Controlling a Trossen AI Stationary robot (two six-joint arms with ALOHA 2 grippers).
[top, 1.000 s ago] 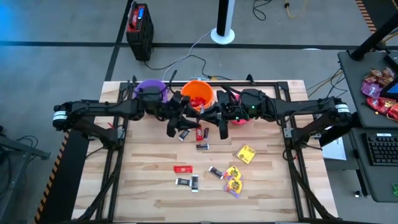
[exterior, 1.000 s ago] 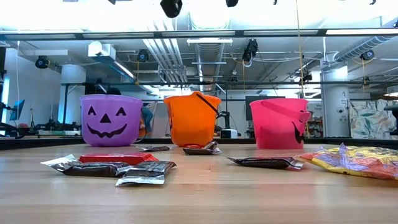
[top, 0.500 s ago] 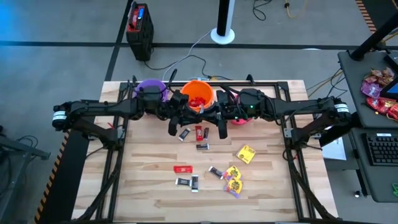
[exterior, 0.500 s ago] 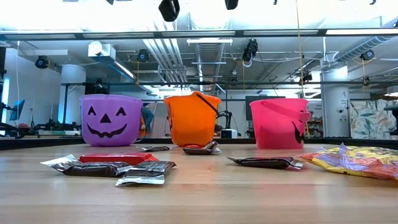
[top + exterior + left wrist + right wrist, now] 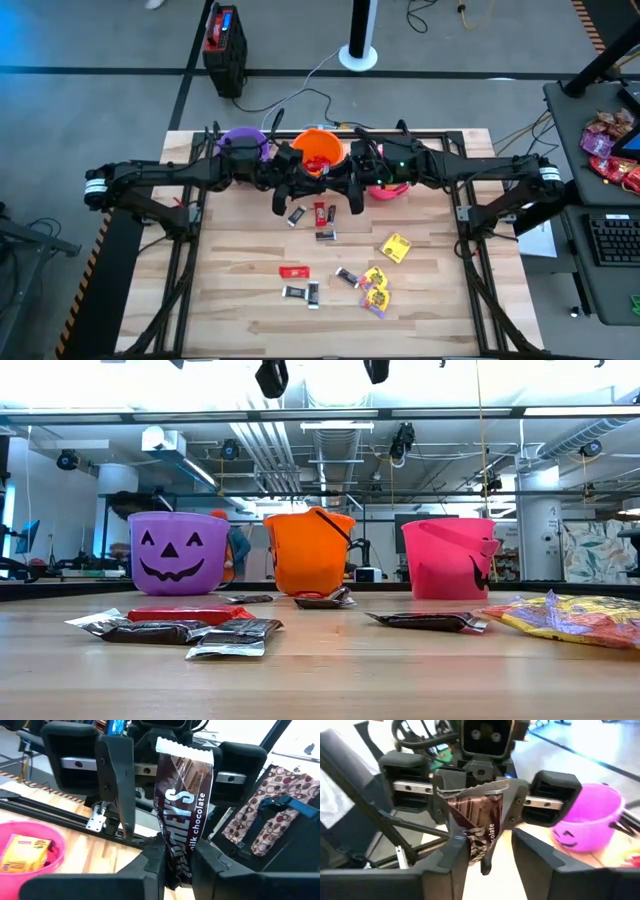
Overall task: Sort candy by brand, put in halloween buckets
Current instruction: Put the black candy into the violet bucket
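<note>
Left tool (image 5: 282, 203) is clamped tight on a Hershey's milk chocolate bar (image 5: 182, 795). From its own wrist cam the two fingers (image 5: 155, 865) pinch one end and the rest of the wrapper sticks straight out past the tips. So that bar is up in the air, not on the tabletop (image 5: 240, 280).

Right tool (image 5: 356, 205) sits directly across, facing the left one, fingers partly open. In its wrist view the bar's loose end (image 5: 477, 827) shows between its fingers (image 5: 451, 857), but I can't tell if either one touches it.

Just behind the two tools is the orange bucket (image 5: 305, 137), with red pieces in it. The purple bucket (image 5: 228, 135) is behind the left tool's arm. The pink bucket (image 5: 385, 190) is tucked under the right arm, right next to that tool, and has a yellow packet (image 5: 25, 852) inside.

On the tabletop just below the tools lie a dark bar (image 5: 297, 215), a red bar (image 5: 319, 211) and another dark bar (image 5: 326, 236). Farther out are a lone red bar (image 5: 294, 271), a pair of dark bars (image 5: 303, 292), and on the right tool's side a yellow packet (image 5: 396, 247) and a cluster of yellow packets (image 5: 377, 290).
</note>
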